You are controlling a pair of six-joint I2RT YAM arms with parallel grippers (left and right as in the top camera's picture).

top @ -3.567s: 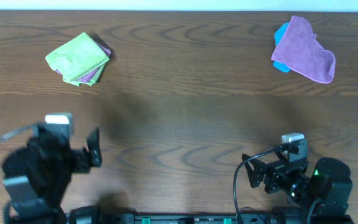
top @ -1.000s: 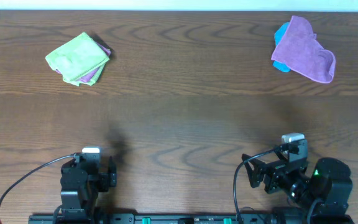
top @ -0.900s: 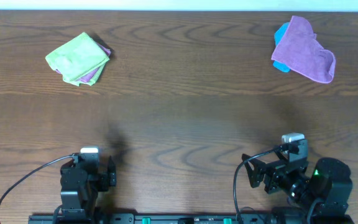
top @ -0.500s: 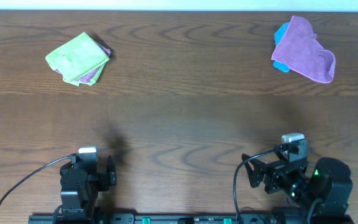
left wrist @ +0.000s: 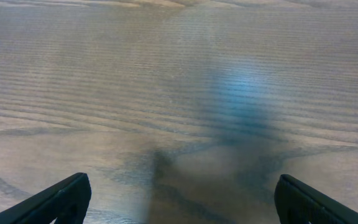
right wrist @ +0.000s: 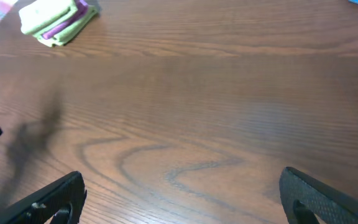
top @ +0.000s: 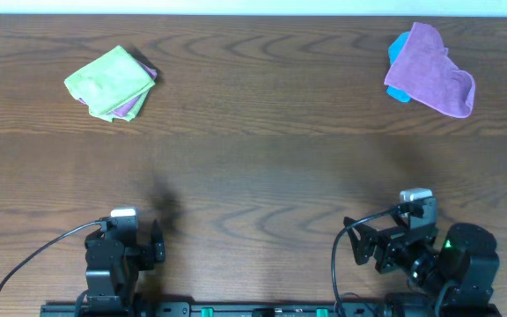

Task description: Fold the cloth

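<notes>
- The green cloth point(top: 108, 82) lay at the far left of the desk point(top: 253, 176) as a small, thick packet with fairly tidy edges.
- A purple strip point(top: 135, 104) showed along the packet's near right edge. Whether it was a second cloth under the green one or something folded in with it could not be told.
- Judged from that shape, the folding looked done, or all but done. At most a squaring-up of the edges seemed left.
- A purple cloth point(top: 429, 70) lay crumpled at the far right over a blue cloth point(top: 398, 46), well apart from the green one.
- The left claw point(left wrist: 179, 193) sat at the near left edge with its jaws spread wide. Only bare wood showed between them, and it held and touched nothing.
- The right claw point(right wrist: 182, 193) sat at the near right edge, jaws likewise wide apart and empty. Its camera showed the green packet far off at upper left.
- Both claws were well apart from every cloth, which fitted a finished job rather than one in progress.
</notes>
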